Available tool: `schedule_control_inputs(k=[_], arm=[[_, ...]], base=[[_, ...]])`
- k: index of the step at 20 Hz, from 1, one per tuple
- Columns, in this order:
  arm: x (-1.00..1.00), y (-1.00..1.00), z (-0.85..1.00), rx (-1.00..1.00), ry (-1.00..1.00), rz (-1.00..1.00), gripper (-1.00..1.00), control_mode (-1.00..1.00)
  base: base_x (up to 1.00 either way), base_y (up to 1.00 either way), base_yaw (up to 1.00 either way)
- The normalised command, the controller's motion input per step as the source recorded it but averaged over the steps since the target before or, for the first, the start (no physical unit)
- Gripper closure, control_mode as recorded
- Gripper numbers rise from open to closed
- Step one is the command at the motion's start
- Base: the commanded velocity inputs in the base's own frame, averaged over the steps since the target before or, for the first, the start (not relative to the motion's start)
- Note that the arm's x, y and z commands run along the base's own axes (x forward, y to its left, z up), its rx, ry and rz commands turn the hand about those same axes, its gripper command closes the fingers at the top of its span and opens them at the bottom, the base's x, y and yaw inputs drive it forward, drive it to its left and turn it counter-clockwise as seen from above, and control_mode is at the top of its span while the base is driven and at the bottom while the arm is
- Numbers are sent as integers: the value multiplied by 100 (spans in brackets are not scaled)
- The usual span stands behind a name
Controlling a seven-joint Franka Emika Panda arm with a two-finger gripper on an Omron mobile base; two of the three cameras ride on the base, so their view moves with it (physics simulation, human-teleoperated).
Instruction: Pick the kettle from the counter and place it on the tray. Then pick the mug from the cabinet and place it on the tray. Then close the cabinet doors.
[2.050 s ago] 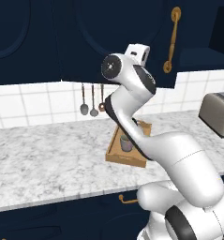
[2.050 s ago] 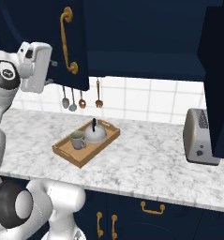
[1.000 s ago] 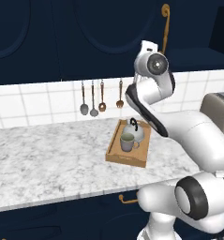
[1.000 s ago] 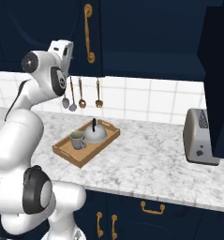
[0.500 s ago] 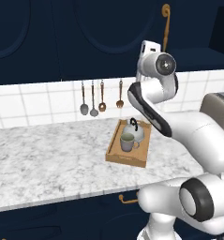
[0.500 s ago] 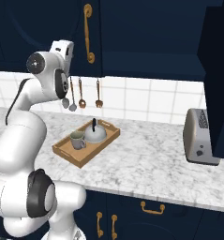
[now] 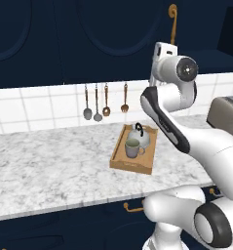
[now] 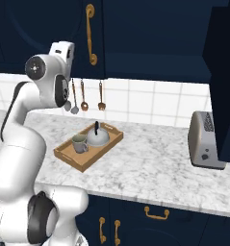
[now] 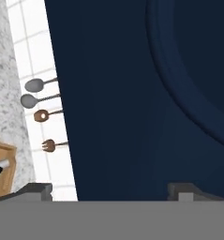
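You won't find a word, number or brand to read here (the toaster (image 8: 206, 140) at three o'clock and the cabinet doors (image 9: 146, 93) are both plain).

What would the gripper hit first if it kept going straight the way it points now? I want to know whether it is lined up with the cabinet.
Most likely the navy cabinet door: the open gripper faces its arched panel squarely. How far off it is can't be judged.
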Motion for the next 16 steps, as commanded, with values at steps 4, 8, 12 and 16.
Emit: schedule_control_inputs(k=[4,8,12,16], arm=[[-61,0,16,0,0,0,-100,-100],[-67,0,13,0,0,0,-100,-100],[-80,-9,2,24,-7,-4,-100,-100],[-77,-7,7,55,-2,-46,-100,-100]], base=[[0,0,0],[0,0,0],[0,0,0],[0,0,0]])
